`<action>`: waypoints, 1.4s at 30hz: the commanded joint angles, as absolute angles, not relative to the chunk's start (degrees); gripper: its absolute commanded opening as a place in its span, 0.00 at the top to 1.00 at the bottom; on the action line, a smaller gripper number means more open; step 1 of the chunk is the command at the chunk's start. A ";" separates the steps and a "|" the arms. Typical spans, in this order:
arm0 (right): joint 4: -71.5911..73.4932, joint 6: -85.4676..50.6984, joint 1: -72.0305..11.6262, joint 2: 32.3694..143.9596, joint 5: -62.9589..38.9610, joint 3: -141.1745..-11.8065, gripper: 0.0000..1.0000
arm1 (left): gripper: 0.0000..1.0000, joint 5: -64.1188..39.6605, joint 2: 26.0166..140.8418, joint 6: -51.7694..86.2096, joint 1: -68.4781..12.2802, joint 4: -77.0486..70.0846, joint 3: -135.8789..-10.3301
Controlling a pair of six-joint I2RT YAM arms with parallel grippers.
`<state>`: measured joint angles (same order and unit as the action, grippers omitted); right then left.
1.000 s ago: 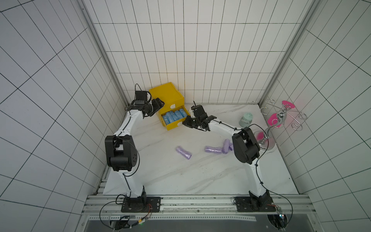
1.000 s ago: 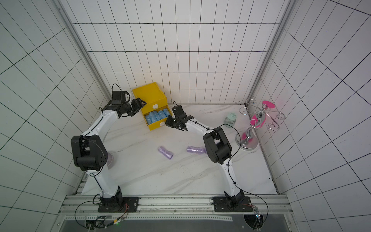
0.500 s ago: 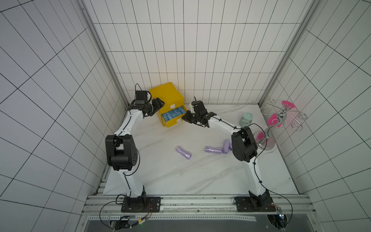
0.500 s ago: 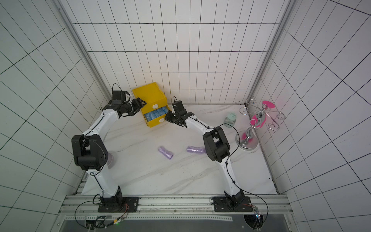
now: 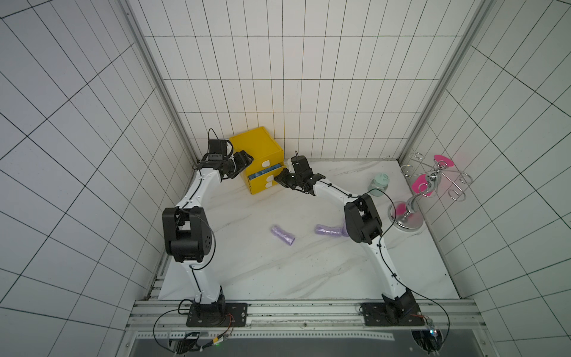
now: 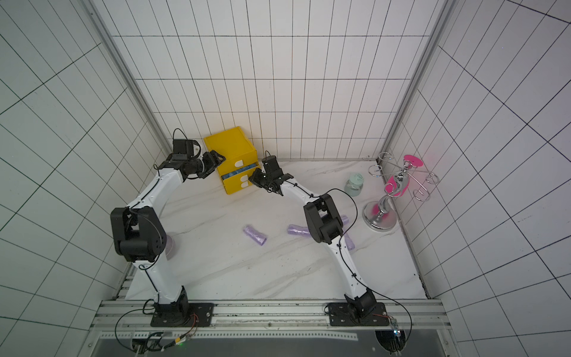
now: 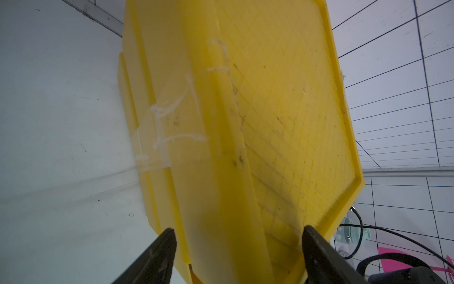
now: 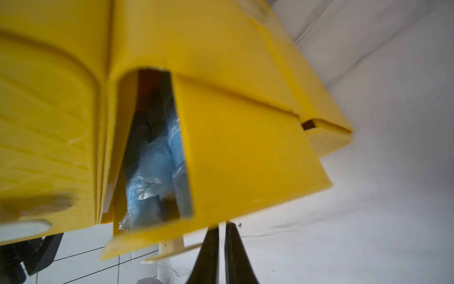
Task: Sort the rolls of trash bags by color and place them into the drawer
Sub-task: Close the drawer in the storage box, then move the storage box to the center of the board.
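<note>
At the back of the bench (image 5: 247, 278), both top views show the yellow drawer unit (image 5: 258, 145) with blue rolls (image 5: 266, 170) in its barely open middle drawer (image 5: 258, 179), and lilac rolls (image 5: 282, 238) loose out front, well apart from both grippers. Left wrist view: the left gripper (image 7: 238, 230) stands wide astride the unit's corner. Right wrist view: the right gripper (image 8: 222, 228), fingers pressed together and empty, sits at that drawer's front; these crinkly rolls look light, soft and slippery, so pinch one across its middle.
</note>
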<state>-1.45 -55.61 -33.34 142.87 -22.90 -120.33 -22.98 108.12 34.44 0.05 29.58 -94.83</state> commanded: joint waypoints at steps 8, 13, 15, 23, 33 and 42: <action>9.10 -65.34 -33.01 148.19 -21.94 -128.08 0.89 | 0.21 -23.37 110.57 32.80 -0.16 34.28 -94.38; 10.93 -65.42 -33.04 147.43 -23.71 -125.95 0.88 | 0.21 -23.44 110.33 32.61 -0.16 34.45 -94.15; 13.40 -64.39 -32.97 144.77 -24.49 -121.31 0.88 | 0.21 -23.47 109.83 32.83 -0.09 34.41 -93.93; 13.95 -54.89 -30.41 128.85 -25.87 -100.96 0.86 | 0.22 -21.49 100.61 35.07 2.32 29.69 -86.65; 2.02 -47.31 -24.82 129.81 -25.02 -102.70 0.62 | 0.28 -20.94 98.99 36.74 4.15 24.81 -75.28; 5.23 -56.88 -21.93 140.79 -29.82 -113.54 0.42 | 0.29 -21.10 105.03 38.94 5.67 21.61 -74.80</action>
<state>3.16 -52.53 -22.48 138.12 -27.31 -109.16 -21.65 103.22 38.15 4.99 24.21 -74.81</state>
